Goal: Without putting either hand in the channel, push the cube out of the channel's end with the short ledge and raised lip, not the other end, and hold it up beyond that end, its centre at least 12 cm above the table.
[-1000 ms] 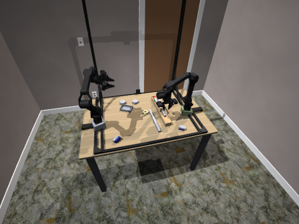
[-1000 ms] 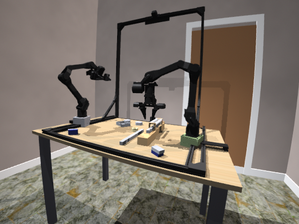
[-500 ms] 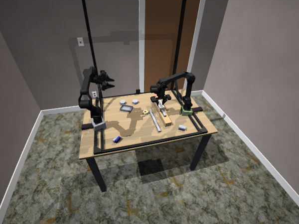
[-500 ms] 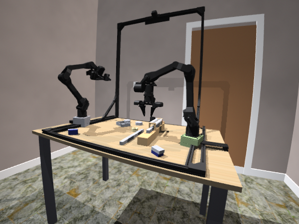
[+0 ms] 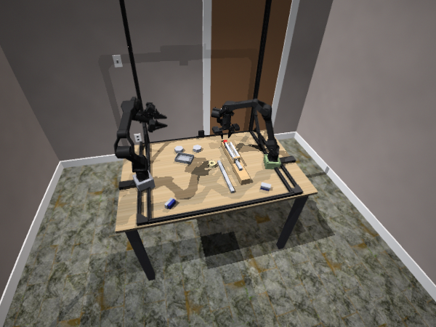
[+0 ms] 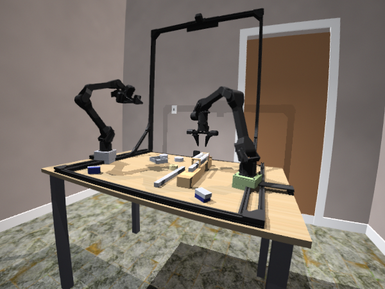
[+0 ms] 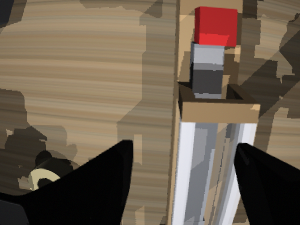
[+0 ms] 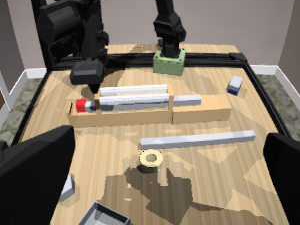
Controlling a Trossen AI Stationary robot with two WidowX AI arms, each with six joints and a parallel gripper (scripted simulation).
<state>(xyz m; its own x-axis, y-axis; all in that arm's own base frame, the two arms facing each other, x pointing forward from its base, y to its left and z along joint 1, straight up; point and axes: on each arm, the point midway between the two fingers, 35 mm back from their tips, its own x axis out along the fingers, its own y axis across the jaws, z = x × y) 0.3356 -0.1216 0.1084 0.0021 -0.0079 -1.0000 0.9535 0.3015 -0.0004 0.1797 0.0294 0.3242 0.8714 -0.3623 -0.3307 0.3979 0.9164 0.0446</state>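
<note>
Red cube [image 5: 225, 141] [image 7: 216, 27] [image 8: 80, 105]: observed seated on the short ledge, out of the channel [image 5: 232, 150] [image 7: 220, 113] [image 8: 134, 99], which lies level on my desk.

Hard-edged shadows across a brightly lit tabletop

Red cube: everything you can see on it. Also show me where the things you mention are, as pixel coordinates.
The red cube [image 5: 225, 141] [image 7: 217, 26] [image 8: 80, 105] is small, plain, flat-faced and rigid-looking, material unclear. It sits upright on the wooden short ledge [image 7: 185, 35] [image 8: 82, 118], outside the rails. The grey bar's end [image 7: 207, 55] [image 8: 90, 106] appears to meet its channel-side face. No pincer holds it. The exterior view doesn't show it clearly.
</note>
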